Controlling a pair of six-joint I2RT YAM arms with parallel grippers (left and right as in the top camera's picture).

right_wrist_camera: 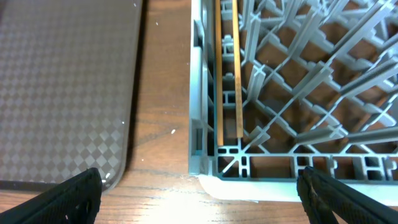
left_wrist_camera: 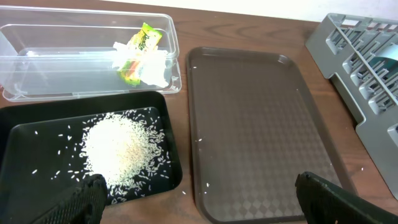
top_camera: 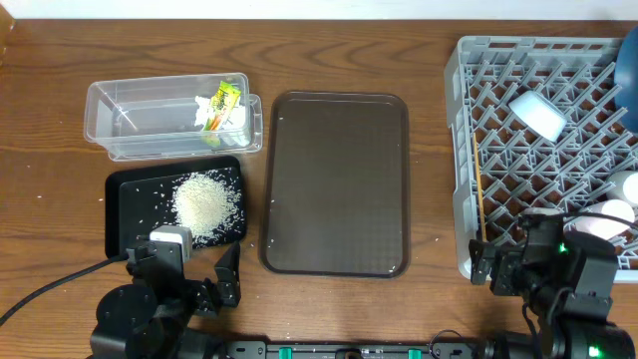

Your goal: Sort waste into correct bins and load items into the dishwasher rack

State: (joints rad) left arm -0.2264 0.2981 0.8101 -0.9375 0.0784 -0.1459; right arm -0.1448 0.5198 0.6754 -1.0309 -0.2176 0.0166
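The clear tub holds the yellow-green wrapper and the white tissue; both also show in the left wrist view, wrapper and tissue. The black tray holds a pile of rice, also in the left wrist view. The grey rack holds the light blue bowl, the dark blue plate, the pink cup, the pale cup and the chopsticks. My left gripper is open and empty over the black tray's near edge. My right gripper is open and empty at the rack's near left corner.
The brown serving tray lies in the middle and has nothing on it. A few stray rice grains lie on the wooden table near the trays. The rack's pale rim shows at its front corner.
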